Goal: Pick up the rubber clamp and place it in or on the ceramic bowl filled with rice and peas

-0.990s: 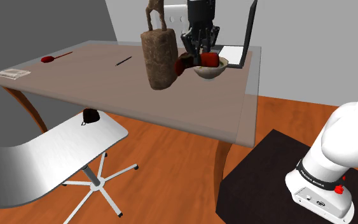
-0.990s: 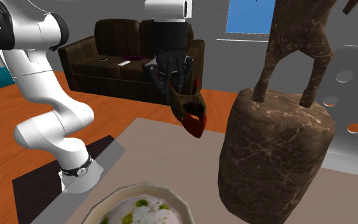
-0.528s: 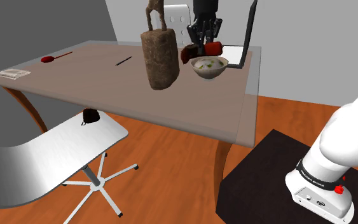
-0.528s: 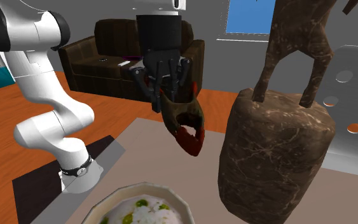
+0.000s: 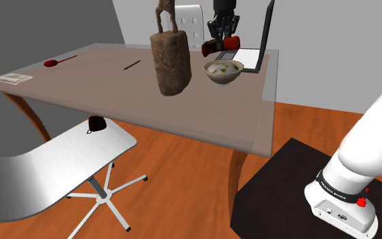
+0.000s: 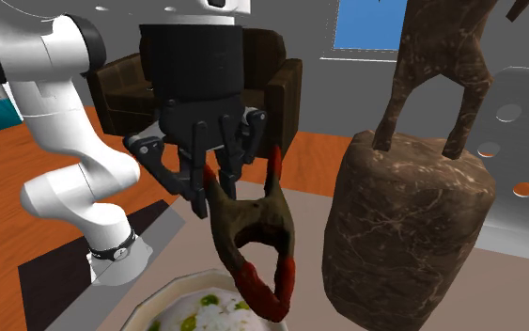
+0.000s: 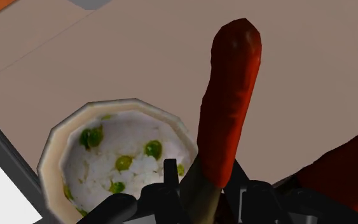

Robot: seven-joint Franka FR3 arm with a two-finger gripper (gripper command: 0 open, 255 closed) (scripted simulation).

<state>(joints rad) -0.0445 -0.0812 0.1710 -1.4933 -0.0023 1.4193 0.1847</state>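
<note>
1. the gripper (image 6: pixel 210 193) is pinching the clamp (image 6: pixel 239 218) by its handle end, fingers pressed onto it, so the clamp lies roughly level under them.
2. that hold makes sense to me: going in level lets the clamp drop into the bowl (image 6: pixel 173 287) without the fingers coming near the rice.
3. the clamp is in the air above the table (image 5: pixel 115 88), well above the bowl and off to its side and not touching it. in the wrist view the rice and peas sit beside the clamp rather than squarely under it.
4. my read: it wants a shift toward the bowl's middle and down before letting go, or a tip may catch the rim and spill out.
5. room check: the brown statue (image 5: pixel 171 64) stands near the bowl on the shoulder view's left, and the open laptop (image 5: pixel 260 41) is close on the right. it's a narrow lane, and straight down looks like the free way.
</note>
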